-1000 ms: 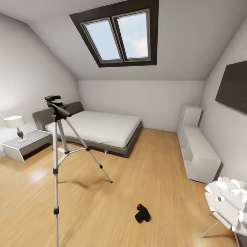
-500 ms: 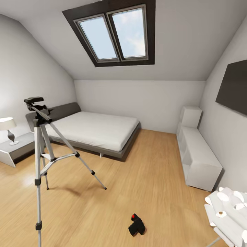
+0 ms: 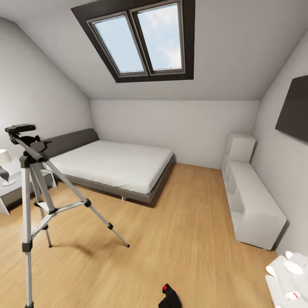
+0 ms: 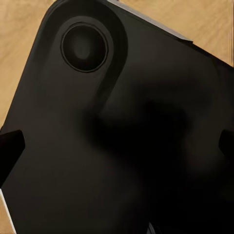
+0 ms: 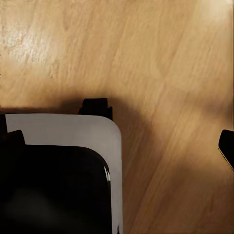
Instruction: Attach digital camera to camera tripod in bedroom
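Both grippers' jaw state cannot be told: each wrist view looks past dark fingertip edges at the robot's own body and the wood floor [image 5: 161, 73]. Near and centre, the digital camera [image 3: 170, 297] lies on that floor, well apart from the camera tripod [image 3: 32, 192] at left. It looks small, rigid, light and fairly smooth, so I would pinch across its body, clear of the red button.
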You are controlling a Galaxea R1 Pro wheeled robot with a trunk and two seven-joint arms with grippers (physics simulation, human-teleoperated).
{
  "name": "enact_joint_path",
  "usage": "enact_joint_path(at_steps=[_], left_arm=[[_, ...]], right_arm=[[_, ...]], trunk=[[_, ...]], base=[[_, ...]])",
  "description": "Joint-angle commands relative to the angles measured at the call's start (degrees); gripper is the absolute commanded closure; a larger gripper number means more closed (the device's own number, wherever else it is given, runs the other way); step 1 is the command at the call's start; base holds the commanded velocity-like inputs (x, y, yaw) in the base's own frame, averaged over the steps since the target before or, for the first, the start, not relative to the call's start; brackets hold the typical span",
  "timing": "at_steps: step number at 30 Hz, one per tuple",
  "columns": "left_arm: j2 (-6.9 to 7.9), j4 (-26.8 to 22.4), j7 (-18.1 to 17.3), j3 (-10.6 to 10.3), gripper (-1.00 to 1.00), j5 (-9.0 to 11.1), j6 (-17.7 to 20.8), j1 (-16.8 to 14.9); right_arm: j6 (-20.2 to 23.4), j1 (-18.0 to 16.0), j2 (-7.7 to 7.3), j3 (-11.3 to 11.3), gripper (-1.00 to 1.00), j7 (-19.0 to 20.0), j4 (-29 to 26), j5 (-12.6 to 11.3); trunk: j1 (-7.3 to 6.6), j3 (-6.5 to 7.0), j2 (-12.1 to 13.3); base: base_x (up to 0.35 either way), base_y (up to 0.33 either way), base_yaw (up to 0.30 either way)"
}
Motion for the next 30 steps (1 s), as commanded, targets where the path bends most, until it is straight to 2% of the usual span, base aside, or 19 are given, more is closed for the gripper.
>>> enact_joint_path(at_steps=[1,14,24,30], left_arm=[[-0.02,-0.11,0.01,-0.08,-1.00,0.32,-0.03,0.03],[-0.06,-0.11,0.01,-0.08,-1.00,0.32,-0.04,0.03],[-0.07,-0.11,0.01,0.01,-1.00,0.41,-0.04,0.03],[-0.07,-0.11,0.01,-0.04,-1.00,0.28,-0.03,0.03]], right_arm=[[0.09,-0.07,-0.03,-0.49,-1.00,0.14,0.08,0.58],[0.18,-0.07,-0.03,-0.49,-1.00,0.14,0.08,0.58],[0.34,-0.07,-0.06,-0.49,-1.00,0.14,0.08,0.58],[0.17,-0.07,-0.06,-0.49,-1.00,0.14,0.08,0.56]], trunk=[[0.03,-0.05,-0.02],[0.03,-0.05,-0.02],[0.03,-0.05,-0.02],[0.03,-0.05,-0.02]], base=[[0.318,-0.005,0.000],[0.308,-0.002,0.000],[0.075,-0.001,0.000],[0.199,-0.070,0.000]])
